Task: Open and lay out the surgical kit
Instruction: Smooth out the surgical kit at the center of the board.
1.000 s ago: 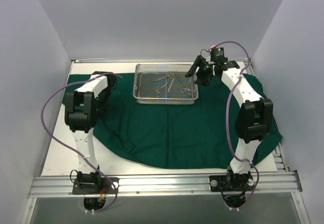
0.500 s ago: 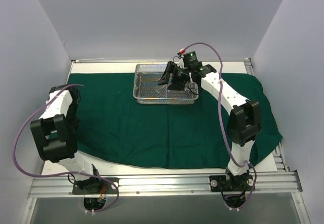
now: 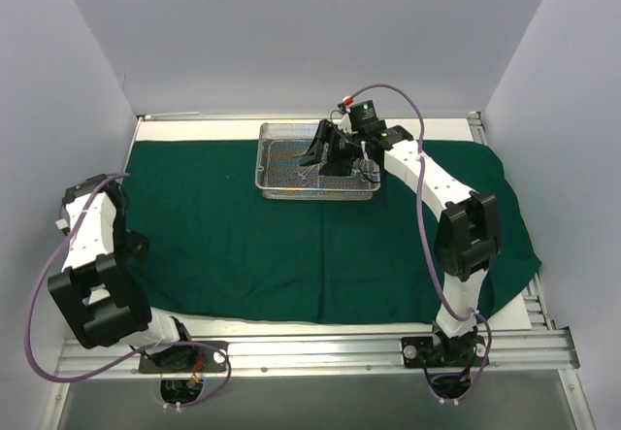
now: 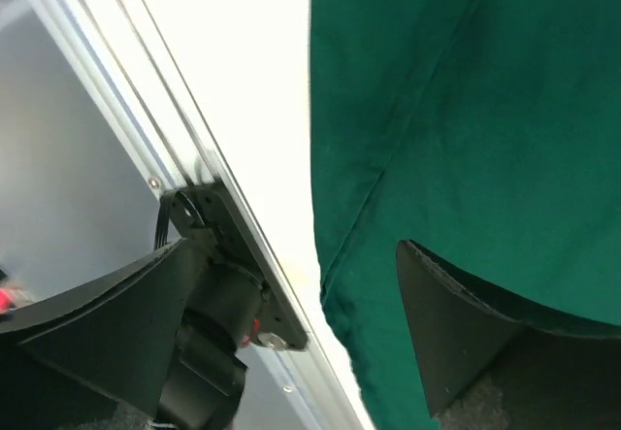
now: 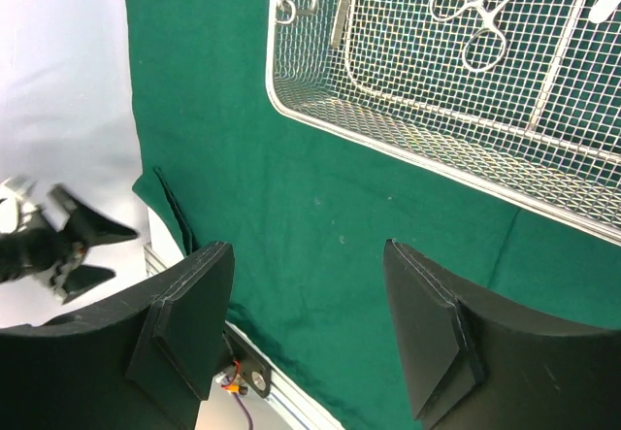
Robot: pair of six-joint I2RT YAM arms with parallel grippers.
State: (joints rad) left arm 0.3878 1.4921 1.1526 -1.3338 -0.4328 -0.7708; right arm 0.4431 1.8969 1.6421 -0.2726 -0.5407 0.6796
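Observation:
The dark green cloth wrap (image 3: 320,236) lies spread flat across the table. On its far middle stands the silver wire-mesh tray (image 3: 275,182) with slim steel instruments (image 3: 303,160) inside. In the right wrist view, ring-handled clamps (image 5: 473,13) lie on the tray's mesh (image 5: 408,71). My right gripper (image 3: 327,156) hangs over the tray, open and holding nothing (image 5: 309,299). My left gripper (image 3: 133,248) is at the cloth's left edge. Its jaws stand wide apart (image 4: 291,299) above the cloth's hem (image 4: 335,255), with nothing between them.
White table surface (image 3: 146,304) shows at the near left beside the cloth. An aluminium rail (image 3: 310,352) with both arm bases runs along the front edge. Grey walls close in the left, right and back. The right side of the cloth (image 3: 519,250) drapes toward the rail.
My left gripper has opened and let go of the cloth's left edge after drawing it out flat. The left arm pulled back to the near left. The right gripper moved over the tray.

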